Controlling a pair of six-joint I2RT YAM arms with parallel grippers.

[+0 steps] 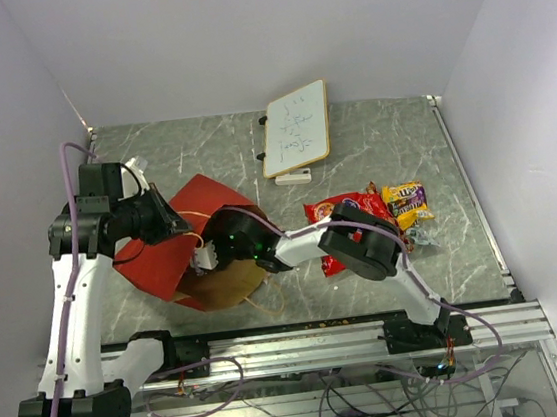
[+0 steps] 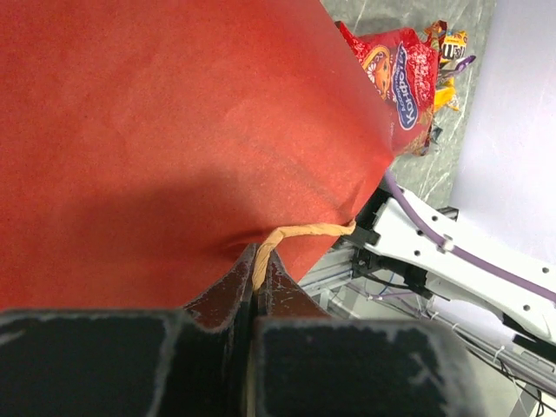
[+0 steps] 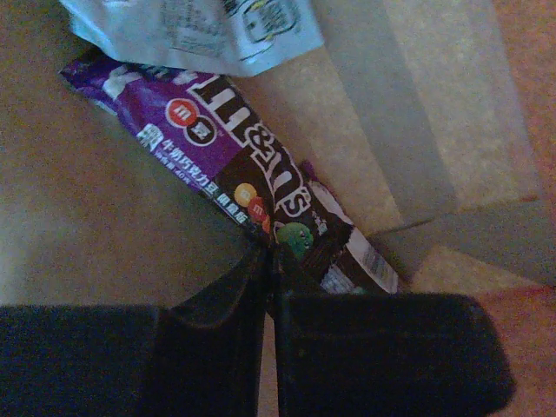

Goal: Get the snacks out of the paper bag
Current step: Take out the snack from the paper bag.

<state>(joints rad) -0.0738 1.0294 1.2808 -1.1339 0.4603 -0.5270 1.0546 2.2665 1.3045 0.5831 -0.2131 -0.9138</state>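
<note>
**Left hand** (image 2: 258, 280): clenched on the twisted handle (image 2: 304, 232) of the paper bag (image 2: 174, 130). The bag's red side fills the space directly ahead of the fingers.

**Right hand** (image 3: 270, 259): reached inside the mouth of the bag. Its fingers are pressed together on the near edge of a purple candy bar (image 3: 208, 143), pinching the wrapper. The bar lies slantwise on the brown inner paper, running away from the fingertips and to their left. A pale blue-and-white packet (image 3: 195, 26) lies at the bar's far end, touching it.

**Outside the bag:** a red cookie packet (image 1: 344, 208) rests on the grey marbled tabletop (image 1: 401, 134) beside the right arm's elbow, well apart from both hands. Small candy bars (image 1: 406, 204) touch the packet's far side. A whiteboard (image 1: 297, 128) lies farther off, apart from both hands.
</note>
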